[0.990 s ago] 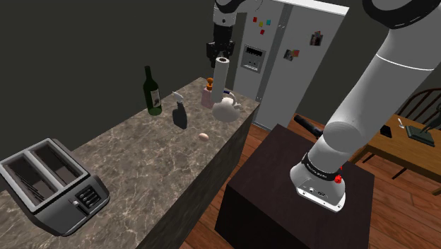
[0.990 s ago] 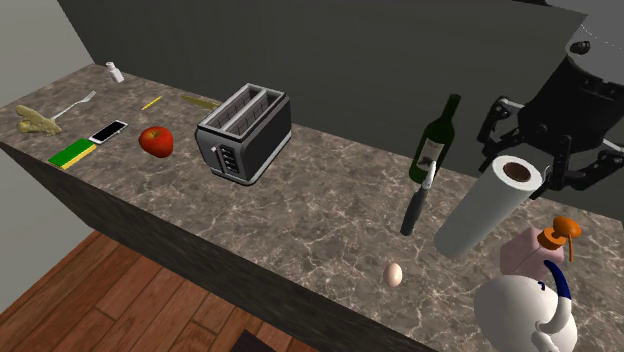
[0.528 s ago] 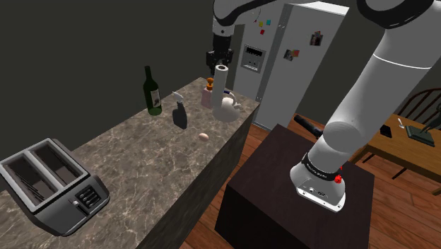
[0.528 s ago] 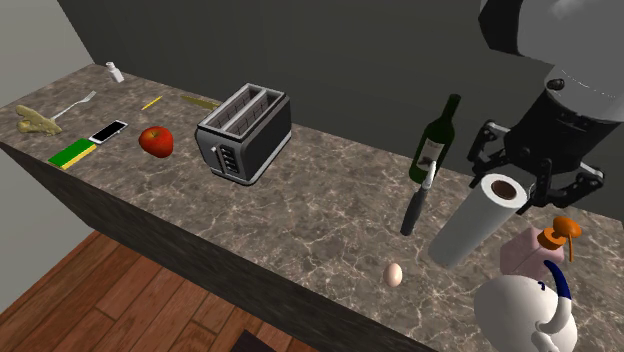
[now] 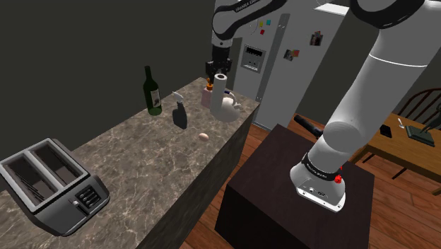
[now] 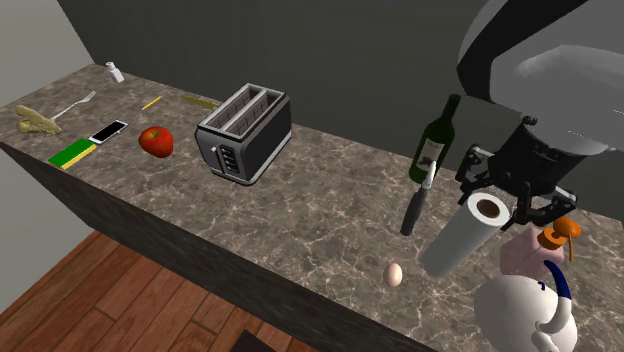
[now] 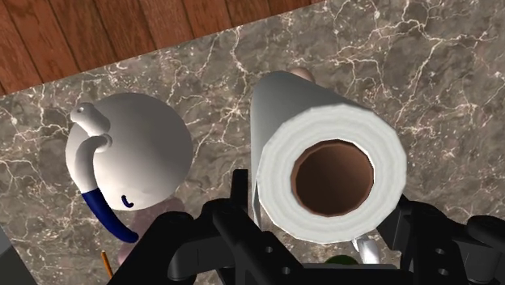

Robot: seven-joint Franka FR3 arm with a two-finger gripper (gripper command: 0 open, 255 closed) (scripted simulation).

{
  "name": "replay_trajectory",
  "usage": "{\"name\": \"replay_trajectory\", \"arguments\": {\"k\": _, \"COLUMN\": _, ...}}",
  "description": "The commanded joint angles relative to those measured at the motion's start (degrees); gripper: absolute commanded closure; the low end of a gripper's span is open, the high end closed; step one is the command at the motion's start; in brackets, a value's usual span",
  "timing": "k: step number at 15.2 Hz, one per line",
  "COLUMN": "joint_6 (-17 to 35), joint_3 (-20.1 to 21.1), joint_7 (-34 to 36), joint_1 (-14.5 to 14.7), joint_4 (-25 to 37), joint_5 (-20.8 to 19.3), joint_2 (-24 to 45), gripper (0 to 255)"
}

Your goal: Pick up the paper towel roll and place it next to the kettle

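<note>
The white paper towel roll point(image 5: 220, 89) point(image 6: 460, 236) point(image 7: 324, 166) hangs upright with its brown core showing on top. My gripper point(image 5: 220, 70) point(image 6: 500, 188) point(image 7: 324, 231) is shut on its upper end, one finger on each side. The roll's lower end is close to the marble counter point(image 5: 141, 159); I cannot tell whether it touches. The round white kettle point(image 5: 227, 108) point(image 6: 523, 312) point(image 7: 133, 158) with a blue-edged handle stands right beside the roll, near the counter's end.
A pink soap dispenser point(image 5: 208, 95) point(image 6: 532, 250) with an orange pump stands beside the kettle. A green wine bottle point(image 5: 152, 92) point(image 6: 434, 142), a dark spray bottle point(image 5: 179, 113) point(image 6: 414, 206) and an egg point(image 5: 203, 136) point(image 6: 394, 274) are nearby. The toaster point(image 6: 245, 132) is farther off.
The gripper has come down with the roll, lowering it toward the counter beside the kettle and the soap dispenser. Nothing else has moved.
</note>
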Motion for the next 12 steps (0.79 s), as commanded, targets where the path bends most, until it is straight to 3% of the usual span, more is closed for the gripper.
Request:
{"name": "replay_trajectory", "arguments": {"k": 1, "joint_6": 1.37, "joint_3": -0.01, "joint_7": -0.05, "joint_1": 0.01, "joint_4": -0.71, "joint_5": -0.05, "joint_2": 0.63, "gripper": 255}}
{"name": "replay_trajectory", "arguments": {"k": 12, "joint_6": 9.1, "joint_3": -0.11, "joint_7": -0.01, "joint_1": 0.19, "joint_4": -3.8, "joint_5": -0.55, "joint_2": 5.31, "gripper": 255}}
